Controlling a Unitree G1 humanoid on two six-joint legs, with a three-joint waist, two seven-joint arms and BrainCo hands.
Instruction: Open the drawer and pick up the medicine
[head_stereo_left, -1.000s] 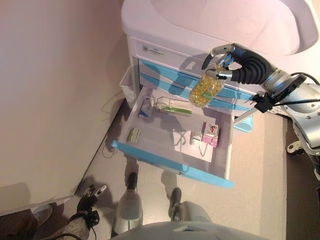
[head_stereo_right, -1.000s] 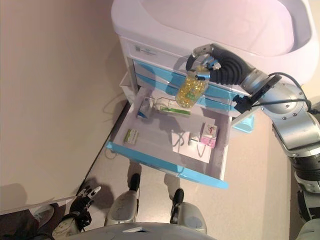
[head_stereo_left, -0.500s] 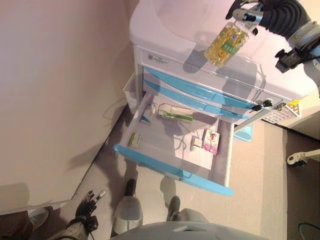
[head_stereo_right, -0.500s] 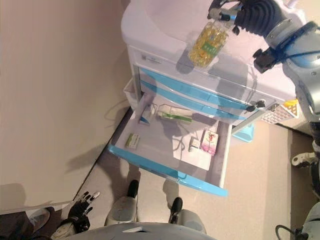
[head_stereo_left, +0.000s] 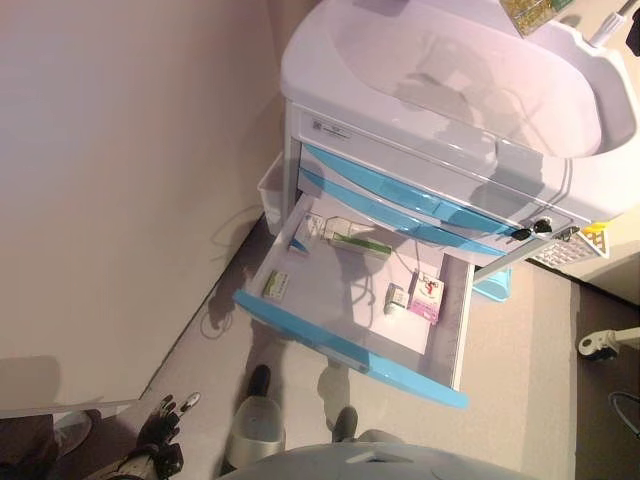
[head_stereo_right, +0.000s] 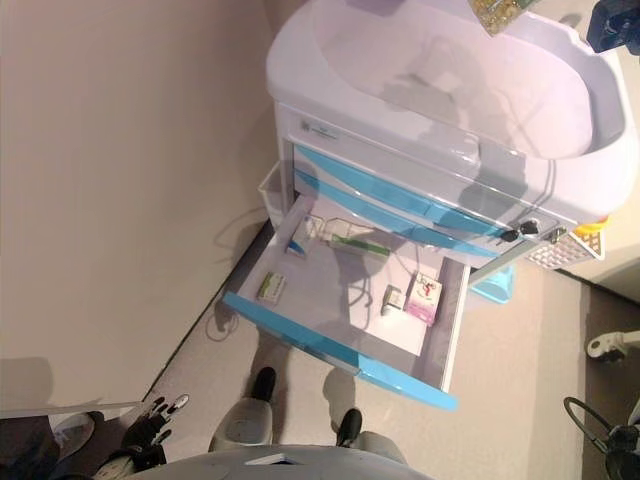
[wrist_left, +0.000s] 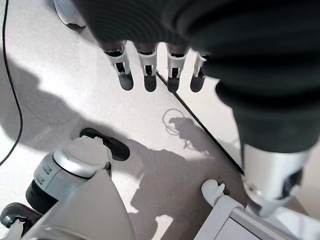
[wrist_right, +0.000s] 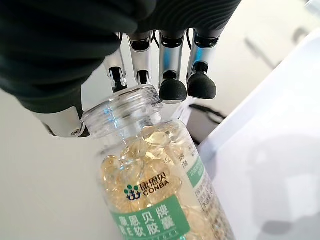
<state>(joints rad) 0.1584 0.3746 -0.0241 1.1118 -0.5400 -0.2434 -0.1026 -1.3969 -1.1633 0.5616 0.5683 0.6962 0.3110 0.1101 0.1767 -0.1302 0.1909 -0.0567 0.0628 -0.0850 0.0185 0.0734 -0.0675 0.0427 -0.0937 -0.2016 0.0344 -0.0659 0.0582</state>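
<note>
At about 7 o'clock, low near the floor, the left robot hand (head_stereo_left: 158, 437) hangs with its fingers (wrist_left: 148, 70) straight and relaxed, holding nothing. Ahead, the blue-fronted drawer (head_stereo_left: 345, 345) of the white cabinet (head_stereo_left: 440, 170) stands pulled open; inside lie a small green box (head_stereo_left: 275, 284), a pink box (head_stereo_left: 427, 297) with a little white box (head_stereo_left: 396, 298) just beside it, and a long green-striped box (head_stereo_left: 358, 243) toward the back. Far off at 1 o'clock, above the cabinet's top, the right robot hand (wrist_right: 165, 65) grips the neck of a clear bottle (wrist_right: 155, 195) full of yellow capsules.
</note>
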